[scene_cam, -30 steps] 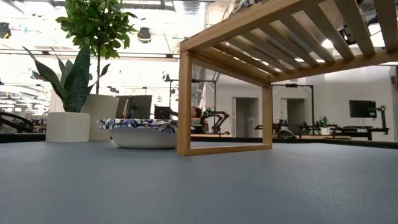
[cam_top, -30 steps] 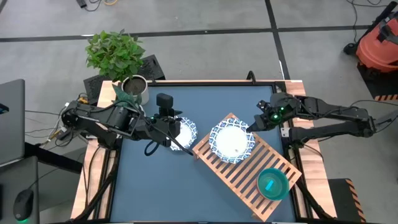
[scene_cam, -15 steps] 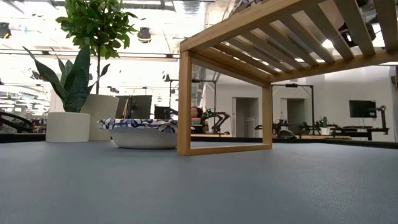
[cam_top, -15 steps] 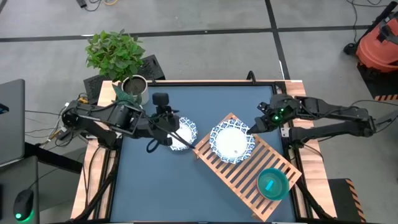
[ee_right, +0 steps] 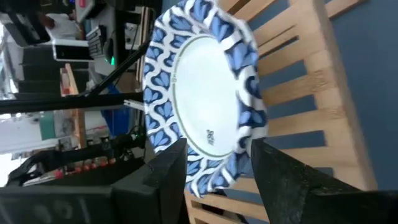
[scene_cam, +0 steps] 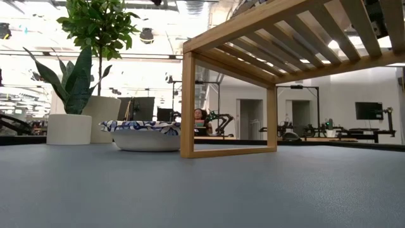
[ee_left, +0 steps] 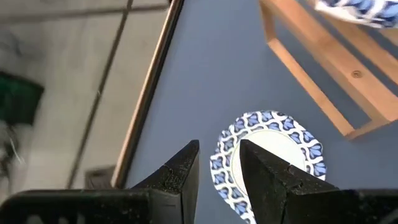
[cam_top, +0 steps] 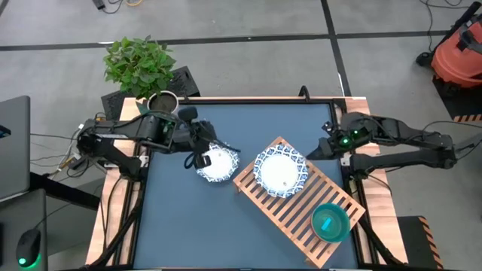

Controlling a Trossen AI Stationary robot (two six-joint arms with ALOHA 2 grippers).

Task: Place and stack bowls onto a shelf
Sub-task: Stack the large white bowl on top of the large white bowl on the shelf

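- The left pincer (cam_top: 202, 154) hovers above the white bowl w/ blue patterned rim (cam_top: 217, 163) that sits on the table (cam_top: 188, 218), just beside the shelf's corner. Its fingers are only narrowly apart and hold nothing; the bowl's rim shows below them in the left wrist view, so it looks lined up for a rim grasp.
- The right pincer (cam_top: 325, 150) waits near the shelf's (cam_top: 301, 214) far edge, close to the second patterned bowl (cam_top: 282, 170) which rests on the slats. Its fingers are apart, empty.
- A teal bowl (cam_top: 330, 221) sits at the shelf's other end, well apart from the patterned one.
- The shelf is light wood, slatted, set diagonally on the table.
- Judgement: the table bowl is prob. meant to stack into its twin.
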